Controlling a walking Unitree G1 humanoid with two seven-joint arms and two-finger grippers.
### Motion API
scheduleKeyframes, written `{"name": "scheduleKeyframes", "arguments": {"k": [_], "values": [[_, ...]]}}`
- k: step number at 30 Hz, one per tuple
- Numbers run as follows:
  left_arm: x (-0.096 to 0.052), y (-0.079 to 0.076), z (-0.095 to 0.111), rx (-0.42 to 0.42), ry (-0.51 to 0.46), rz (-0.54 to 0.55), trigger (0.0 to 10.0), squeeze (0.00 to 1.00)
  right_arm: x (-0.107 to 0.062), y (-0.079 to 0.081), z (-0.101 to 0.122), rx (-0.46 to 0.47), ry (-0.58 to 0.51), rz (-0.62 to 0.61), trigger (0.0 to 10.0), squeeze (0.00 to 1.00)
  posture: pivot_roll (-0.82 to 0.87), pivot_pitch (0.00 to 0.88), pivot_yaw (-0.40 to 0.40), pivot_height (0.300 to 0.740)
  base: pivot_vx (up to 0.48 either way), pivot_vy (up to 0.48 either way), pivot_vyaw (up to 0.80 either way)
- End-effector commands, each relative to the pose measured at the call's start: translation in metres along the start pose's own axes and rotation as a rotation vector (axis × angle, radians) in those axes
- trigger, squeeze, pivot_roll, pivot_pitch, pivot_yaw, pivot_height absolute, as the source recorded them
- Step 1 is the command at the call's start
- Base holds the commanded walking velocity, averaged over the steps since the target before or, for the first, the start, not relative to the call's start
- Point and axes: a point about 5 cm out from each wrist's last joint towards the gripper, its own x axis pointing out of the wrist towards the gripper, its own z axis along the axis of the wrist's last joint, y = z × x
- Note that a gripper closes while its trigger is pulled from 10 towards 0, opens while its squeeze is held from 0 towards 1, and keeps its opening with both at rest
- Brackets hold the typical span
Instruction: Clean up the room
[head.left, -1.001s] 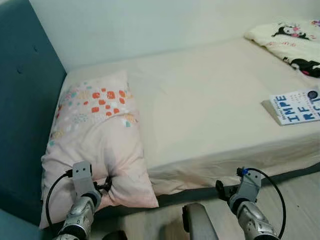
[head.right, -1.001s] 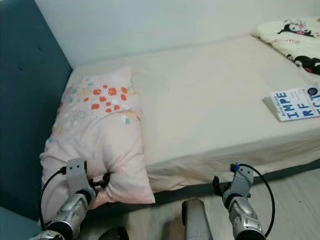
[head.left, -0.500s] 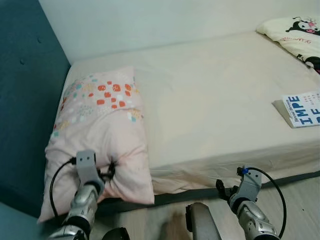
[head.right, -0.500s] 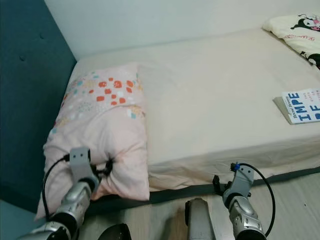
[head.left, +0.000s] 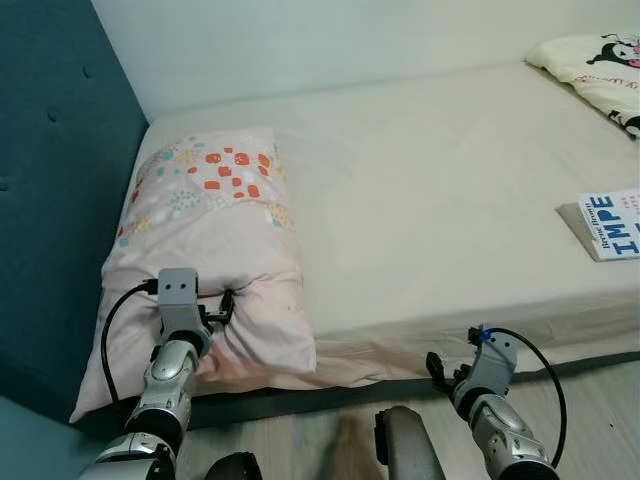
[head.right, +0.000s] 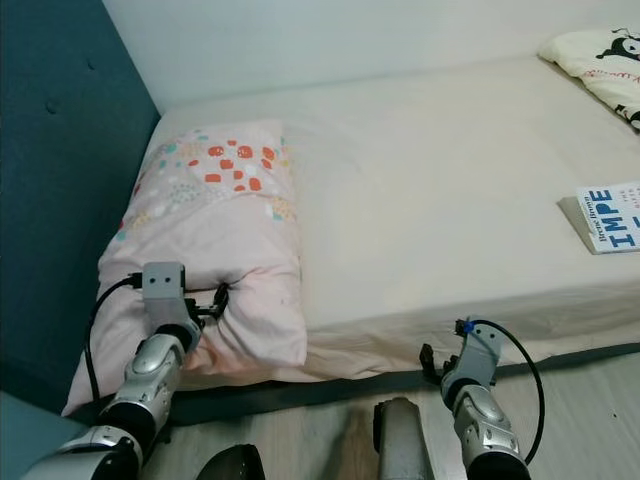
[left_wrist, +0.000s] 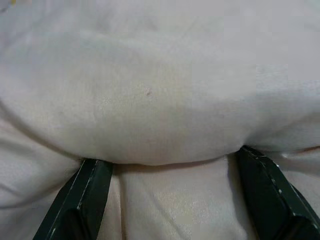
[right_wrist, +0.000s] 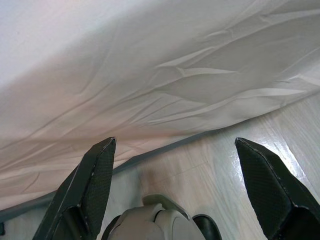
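A pink pillow with orange and teal spots lies at the head end of the bed, its near end reaching the mattress edge. My left gripper is open and pressed into that near end, and the fabric puckers around it. In the left wrist view the pillow bulges between the two black fingers. My right gripper hangs open low beside the bed's front edge. The right wrist view shows its fingers spread over the sheet overhang and floor, holding nothing.
A teal padded headboard stands on the left. A book with blue letters lies near the bed's right front edge. A cartoon-print blanket sits at the far right corner. Pale wood floor runs along the bed.
The view has shifted. My left gripper has pushed up and forward with the pillow, so its near end hangs less over the bed edge. The right gripper stays low and open.
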Motion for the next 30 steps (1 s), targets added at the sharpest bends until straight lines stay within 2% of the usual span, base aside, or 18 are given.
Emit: {"name": "scheduleKeyframes", "arguments": {"k": [1,3,4,6,7,16,30], "values": [[-0.001,0.005,0.002,0.036,-0.02,0.007,10.0,0.0,-0.001,0.002,-0.007,0.002,0.029,0.007,10.0,0.0,-0.09,0.137,0.092,0.576,0.0,0.0,0.0],[-0.003,0.0,-0.006,0.08,0.02,0.004,10.0,0.0,-0.001,0.002,-0.006,0.004,0.027,0.007,10.0,0.0,-0.09,0.137,0.093,0.576,0.0,0.0,0.0],[-0.006,-0.001,-0.012,0.098,0.057,0.013,7.0,0.0,-0.001,0.001,-0.006,0.005,0.026,0.005,10.0,0.0,-0.09,0.139,0.094,0.576,0.0,0.0,0.0],[-0.007,-0.001,-0.017,0.11,0.082,0.02,7.0,0.0,-0.001,0.001,-0.006,0.005,0.025,0.005,10.0,0.0,-0.09,0.139,0.094,0.576,0.0,0.0,0.0],[-0.009,0.0,-0.021,0.119,0.105,0.032,0.0,0.0,-0.001,0.001,-0.006,0.006,0.025,0.003,10.0,0.0,-0.09,0.138,0.095,0.576,0.0,0.0,0.0],[-0.015,0.002,-0.034,0.127,0.179,0.056,0.0,0.0,-0.002,-0.001,-0.004,0.016,0.014,-0.002,10.0,0.0,-0.1,0.139,0.098,0.576,0.0,0.0,0.0],[-0.008,0.006,-0.026,0.124,0.166,0.083,0.0,0.0,-0.001,-0.001,0.0,0.024,-0.004,-0.002,10.0,0.0,-0.1,0.137,0.101,0.576,0.0,0.0,0.0]]}}
